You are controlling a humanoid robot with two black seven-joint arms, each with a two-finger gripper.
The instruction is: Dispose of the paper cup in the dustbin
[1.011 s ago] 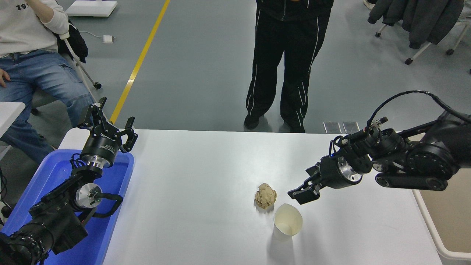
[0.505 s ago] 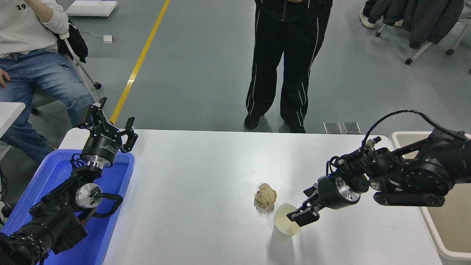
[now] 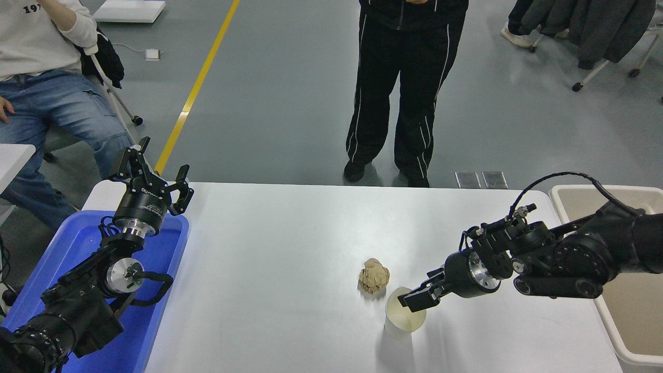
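reaching my right claw (image 3: pixel 413 301) over the paper cup (image 3: pixel 403 317) rim, grip state unclear; cup not lifted, dustbin (image 3: pixel 611 331) waiting.

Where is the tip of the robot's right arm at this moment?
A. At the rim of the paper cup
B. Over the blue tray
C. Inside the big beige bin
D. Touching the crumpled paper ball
A: the right gripper sits at the rim of the paper cup, beside the crumpled paper ball and well short of the bin.
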